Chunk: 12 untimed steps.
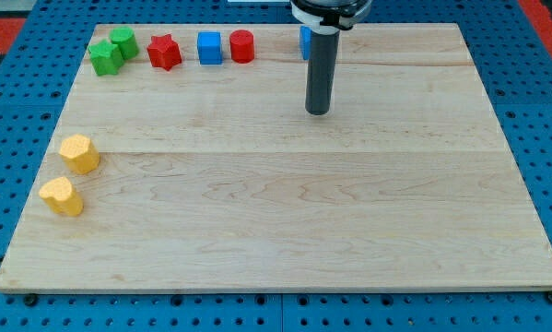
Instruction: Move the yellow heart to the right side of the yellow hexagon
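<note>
The yellow heart (62, 195) lies near the board's left edge, toward the view's bottom. The yellow hexagon (79, 153) sits just above it and slightly to the right, a small gap apart. My tip (318, 112) rests on the board in the upper middle, far to the right of both yellow blocks and touching no block.
Along the top edge, left to right, are a green star (105, 57), a green cylinder (123, 41), a red star (164, 52), a blue cube (209, 47) and a red cylinder (242, 45). Another blue block (304, 41) is partly hidden behind the rod. The wooden board (349, 231) lies on blue pegboard.
</note>
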Available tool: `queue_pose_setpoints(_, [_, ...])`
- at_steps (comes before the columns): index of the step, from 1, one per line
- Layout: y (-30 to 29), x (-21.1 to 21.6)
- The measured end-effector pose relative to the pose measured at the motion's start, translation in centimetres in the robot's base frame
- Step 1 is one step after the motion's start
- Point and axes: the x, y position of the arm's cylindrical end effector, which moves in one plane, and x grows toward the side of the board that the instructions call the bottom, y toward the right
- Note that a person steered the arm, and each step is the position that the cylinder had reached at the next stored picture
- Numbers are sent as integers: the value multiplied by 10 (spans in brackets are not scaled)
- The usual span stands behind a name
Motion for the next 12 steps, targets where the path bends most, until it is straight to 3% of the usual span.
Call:
queue_pose_setpoints(3, [-1, 7])
queue_pose_setpoints(4, [-3, 48])
queue_pose_setpoints(6, [-185, 156])
queue_pose_setpoints(7, [-301, 185])
queue_pose_setpoints(8, [-356, 185])
queue_pose_setpoints(11, [-307, 150])
queue_pose_setpoints(12, [-252, 139])
